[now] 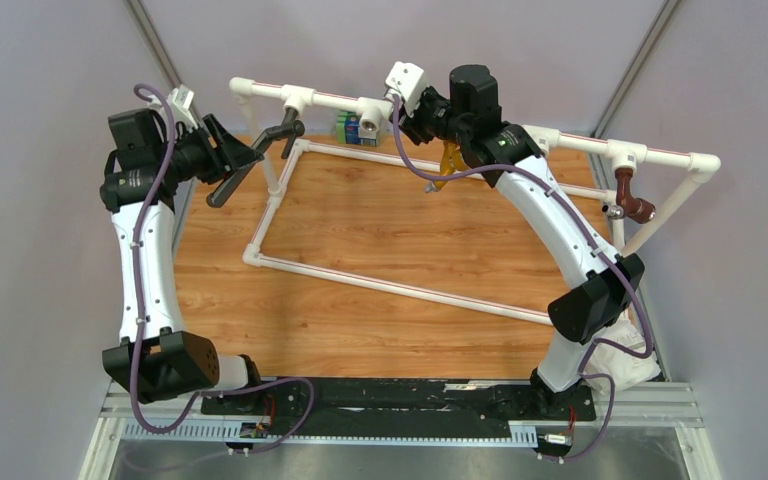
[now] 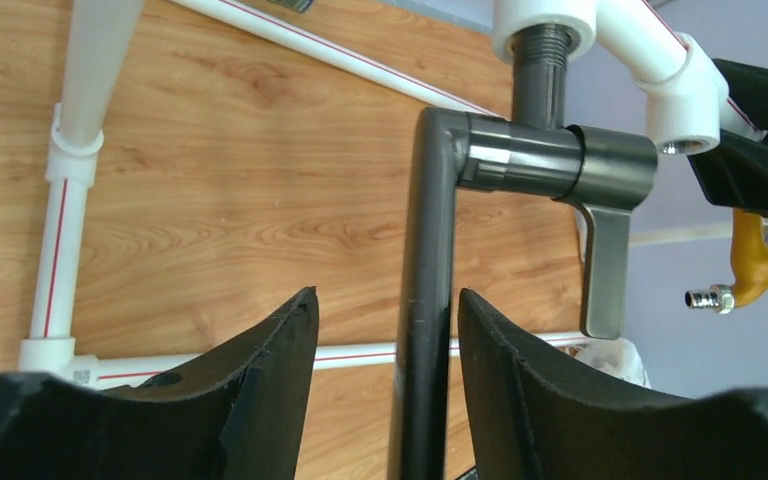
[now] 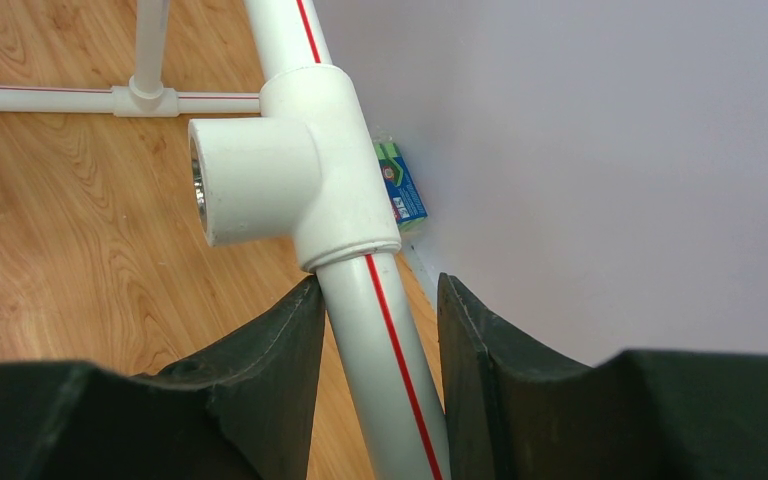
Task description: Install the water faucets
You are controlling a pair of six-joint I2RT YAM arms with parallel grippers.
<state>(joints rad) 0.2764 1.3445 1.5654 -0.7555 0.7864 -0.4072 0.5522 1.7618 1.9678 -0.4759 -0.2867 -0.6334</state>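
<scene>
The left gripper [image 2: 388, 291] has its two black fingers spread apart on either side of the long dark grey metal faucet [image 2: 426, 250]. Bare wood shows between one finger and the tube, while the other finger sits against it or just beside it, so the tube is straddled, not pinched. From the fingers the tube runs up to an elbow, where the faucet body turns sideways to a flat lever handle [image 2: 605, 270] hanging down. A threaded stub rises from the body into a white plastic tee fitting [image 2: 545, 20] on the raised white pipe frame [image 1: 330, 100]. An orange tap [image 2: 755, 265] shows near the right arm.

The right gripper [image 3: 378, 278] has its dark fingers on either side of a white plastic pipe with a red stripe [image 3: 375, 340], just below another white tee [image 3: 290, 150]. Whether they squeeze the pipe cannot be told. A small blue-green box [image 3: 400, 190] stands against the wall on the light wooden table [image 3: 60, 250].
</scene>
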